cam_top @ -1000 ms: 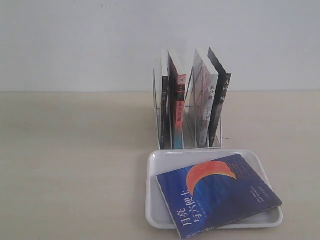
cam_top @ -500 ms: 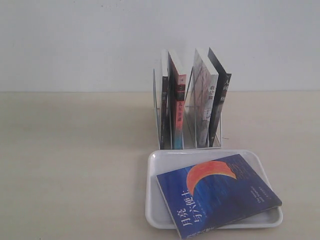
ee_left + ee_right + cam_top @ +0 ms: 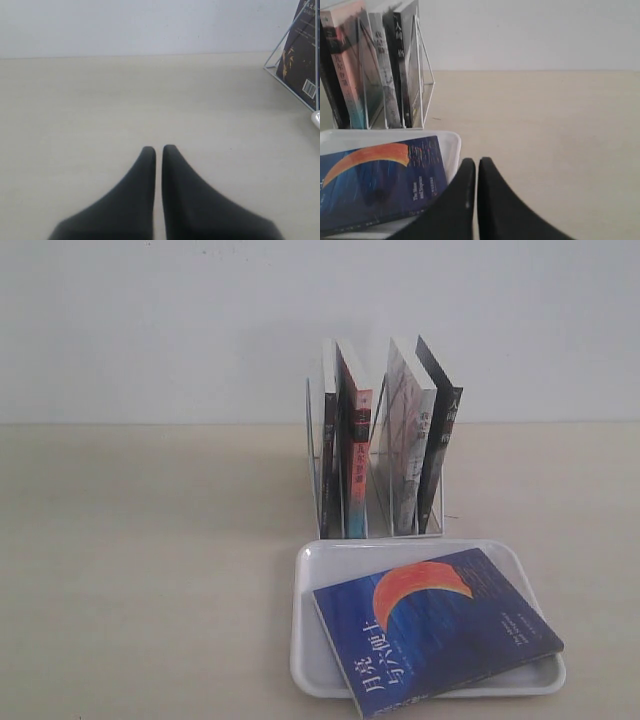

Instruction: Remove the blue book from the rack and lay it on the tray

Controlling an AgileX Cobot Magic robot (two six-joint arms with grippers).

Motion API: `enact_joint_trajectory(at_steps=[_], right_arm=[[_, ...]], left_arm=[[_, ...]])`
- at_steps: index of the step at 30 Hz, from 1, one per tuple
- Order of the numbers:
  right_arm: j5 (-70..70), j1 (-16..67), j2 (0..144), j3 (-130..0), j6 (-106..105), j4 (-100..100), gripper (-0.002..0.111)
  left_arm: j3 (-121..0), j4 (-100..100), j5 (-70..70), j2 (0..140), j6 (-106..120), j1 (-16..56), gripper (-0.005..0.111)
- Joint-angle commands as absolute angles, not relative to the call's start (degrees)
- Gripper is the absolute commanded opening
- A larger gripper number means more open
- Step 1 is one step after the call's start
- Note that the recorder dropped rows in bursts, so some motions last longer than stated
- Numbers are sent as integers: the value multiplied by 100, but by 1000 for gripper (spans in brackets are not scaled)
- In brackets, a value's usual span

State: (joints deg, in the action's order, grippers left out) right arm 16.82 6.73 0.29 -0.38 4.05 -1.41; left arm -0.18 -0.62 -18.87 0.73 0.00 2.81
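The blue book (image 3: 435, 630) lies flat, cover up, on the white tray (image 3: 325, 570), its near corner hanging over the front rim. It shows again as the blue book (image 3: 380, 182) on the tray (image 3: 451, 145) in the right wrist view. Behind the tray stands the white wire rack (image 3: 318, 475) with several upright books. My right gripper (image 3: 476, 161) is shut and empty, beside the tray's edge. My left gripper (image 3: 158, 148) is shut and empty over bare table, well away from the rack (image 3: 292, 30). Neither arm appears in the exterior view.
Left in the rack are a book with a pink-red spine (image 3: 360, 460), a grey-white book (image 3: 410, 440) and a black one (image 3: 440, 430). The tabletop is pale wood with a white wall behind.
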Motion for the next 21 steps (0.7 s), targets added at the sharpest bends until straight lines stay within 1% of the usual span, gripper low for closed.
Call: enact_joint_trajectory(at_steps=[1, 8, 21], right_arm=[[1872, 630, 0, 0, 416, -241, 1], [1872, 630, 0, 0, 36, -241, 1], [1920, 630, 0, 0, 0, -216, 1]], left_arm=[[0, -58, -1806, 48, 36, 263, 4], [0, -58, -1806, 48, 36, 263, 4], [0, -58, -1806, 48, 36, 263, 4]])
